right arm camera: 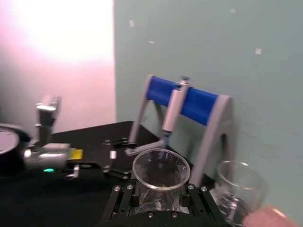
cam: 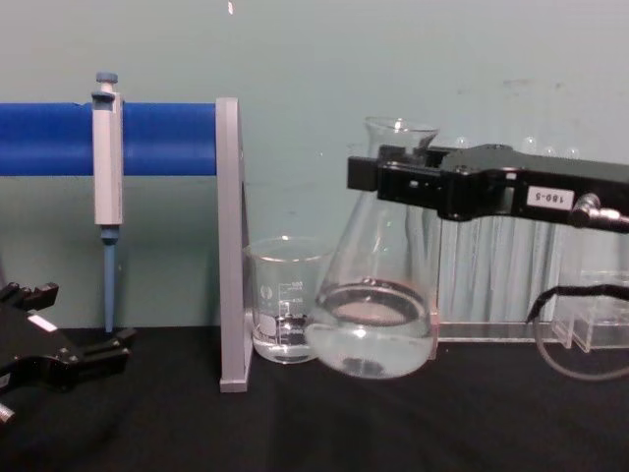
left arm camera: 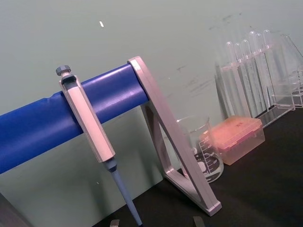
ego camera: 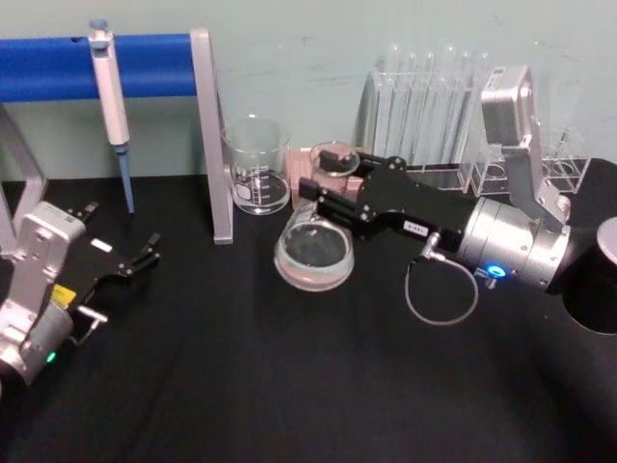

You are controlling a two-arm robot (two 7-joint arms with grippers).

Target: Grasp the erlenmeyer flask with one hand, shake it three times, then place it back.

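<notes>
The erlenmeyer flask point(ego camera: 313, 253) is clear glass with a little clear liquid in its wide base. It hangs slightly tilted just above the black table in the chest view point(cam: 373, 295). My right gripper point(ego camera: 324, 203), the hand with the silver wrist and grey cable, is shut on the flask's neck just under the flared rim point(cam: 398, 182). The right wrist view looks down on the flask's mouth point(right arm camera: 160, 172) between the gripper's jaws. My left gripper point(ego camera: 147, 251) rests open and idle at the table's left point(cam: 84, 356), well apart from the flask.
A glass beaker point(ego camera: 257, 164) stands just behind and left of the flask, next to the grey leg of a blue-barred stand point(ego camera: 214, 135) holding a pipette point(ego camera: 109, 87). A test tube rack point(ego camera: 424, 106) and an orange box point(left arm camera: 236, 137) sit behind. A dark cylinder point(ego camera: 603, 275) far right is part of my right arm.
</notes>
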